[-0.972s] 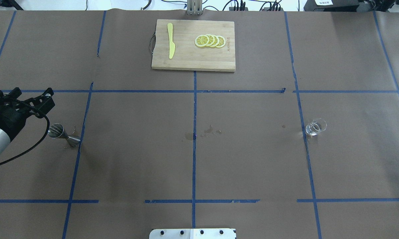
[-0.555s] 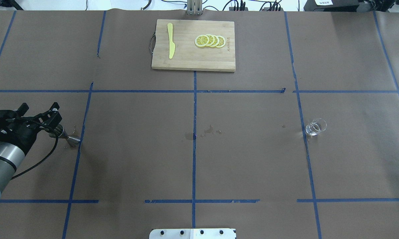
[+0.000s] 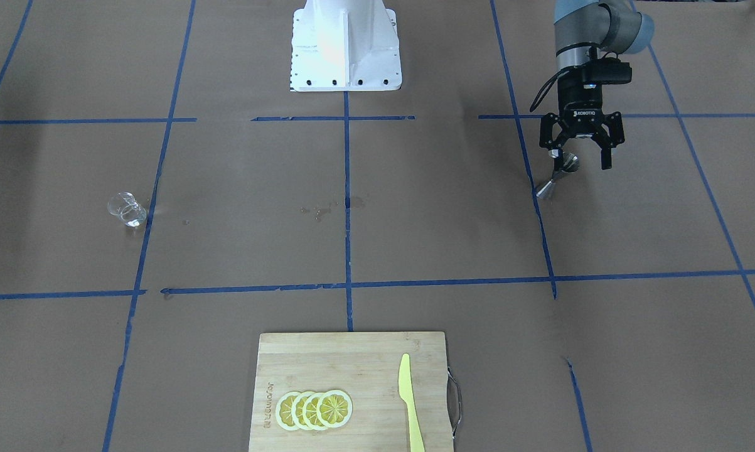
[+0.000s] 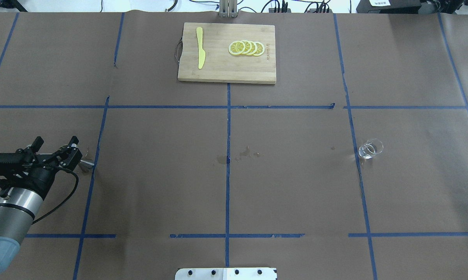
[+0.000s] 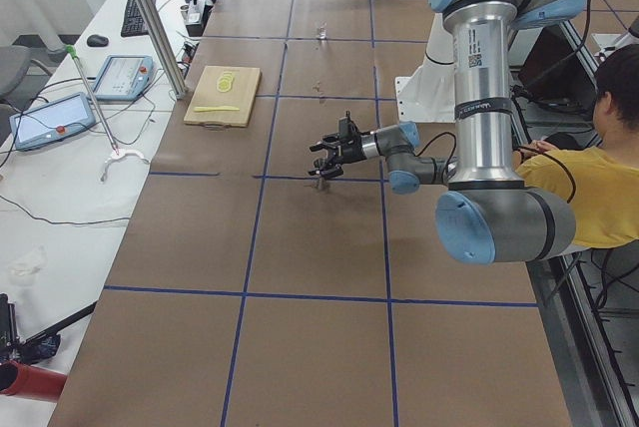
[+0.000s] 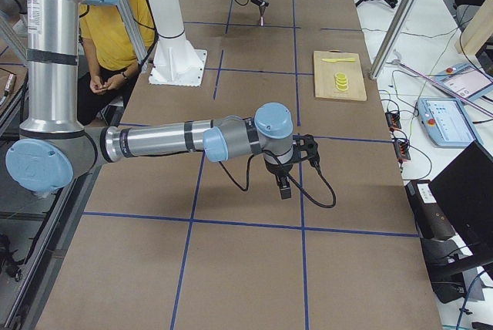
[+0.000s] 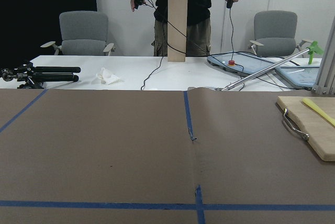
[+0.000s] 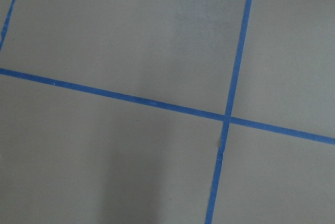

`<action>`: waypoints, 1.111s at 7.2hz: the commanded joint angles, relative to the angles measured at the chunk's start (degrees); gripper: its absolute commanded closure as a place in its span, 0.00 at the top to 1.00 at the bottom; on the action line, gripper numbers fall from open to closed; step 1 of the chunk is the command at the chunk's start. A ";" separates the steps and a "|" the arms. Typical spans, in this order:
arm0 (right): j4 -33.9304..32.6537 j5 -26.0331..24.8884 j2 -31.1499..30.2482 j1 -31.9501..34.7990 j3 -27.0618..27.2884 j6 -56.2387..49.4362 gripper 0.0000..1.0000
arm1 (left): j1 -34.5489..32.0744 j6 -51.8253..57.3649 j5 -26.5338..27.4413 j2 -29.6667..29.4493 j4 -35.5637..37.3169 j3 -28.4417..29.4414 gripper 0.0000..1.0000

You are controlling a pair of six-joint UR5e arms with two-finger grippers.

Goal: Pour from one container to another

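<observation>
Holds the left gripper [image 3: 578,154] spread wide at the jigger [image 3: 558,176], its fingers not yet around the upper cone and not closed on it, on the left part of the tabletop [image 3: 415,220], just beside a blue tape line [image 3: 543,238]. Shows the cup [image 3: 126,209] standing alone on the right part, well apart from the jigger and from the board [image 3: 352,351] with lemon slices [image 3: 314,409] and a yellow knife [image 3: 410,402] at the far middle edge. Cannot tell the state of the right gripper [image 6: 308,153], seen only from the side, over bare tabletop.
</observation>
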 commanded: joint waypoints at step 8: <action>0.00 -0.03 -0.05 0.07 -0.26 0.00 1.00 | 4.00 -1.31 10.43 -6.24 -5.78 12.10 1.00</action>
